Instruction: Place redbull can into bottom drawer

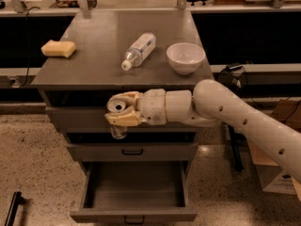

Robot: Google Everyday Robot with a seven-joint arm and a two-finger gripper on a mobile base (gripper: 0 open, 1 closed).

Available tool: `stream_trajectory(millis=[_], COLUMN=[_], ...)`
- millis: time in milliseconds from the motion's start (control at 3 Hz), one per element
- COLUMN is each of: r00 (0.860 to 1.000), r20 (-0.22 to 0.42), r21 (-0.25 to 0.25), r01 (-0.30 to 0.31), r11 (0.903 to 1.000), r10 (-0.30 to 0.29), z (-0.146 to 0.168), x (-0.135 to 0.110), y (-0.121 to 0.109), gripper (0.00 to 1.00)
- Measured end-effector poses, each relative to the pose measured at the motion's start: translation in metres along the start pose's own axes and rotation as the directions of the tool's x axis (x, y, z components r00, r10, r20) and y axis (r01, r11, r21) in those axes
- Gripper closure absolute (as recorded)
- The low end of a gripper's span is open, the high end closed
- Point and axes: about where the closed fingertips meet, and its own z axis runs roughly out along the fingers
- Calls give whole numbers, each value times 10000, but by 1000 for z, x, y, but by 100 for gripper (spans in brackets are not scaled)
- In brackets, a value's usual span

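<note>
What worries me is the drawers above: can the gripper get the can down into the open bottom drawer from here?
Probably yes. The gripper holds the can out in front of the shut upper drawers, and the bottom drawer stands open below with nothing seen in between.
</note>
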Motion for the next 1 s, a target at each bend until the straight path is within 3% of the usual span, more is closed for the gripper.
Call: stream_trajectory(millis=[333,667,1000], r00=[9970,9917,9917], r20=[-772,-1189,-1189], r21=[-193,-221,-221], r01=[43,473,473], r11=[9998,9986,9986], r10=[-58,-496,-496], z=[11,20,20], x=[62,117,117], y=[5,13,13], gripper=[100,100,100])
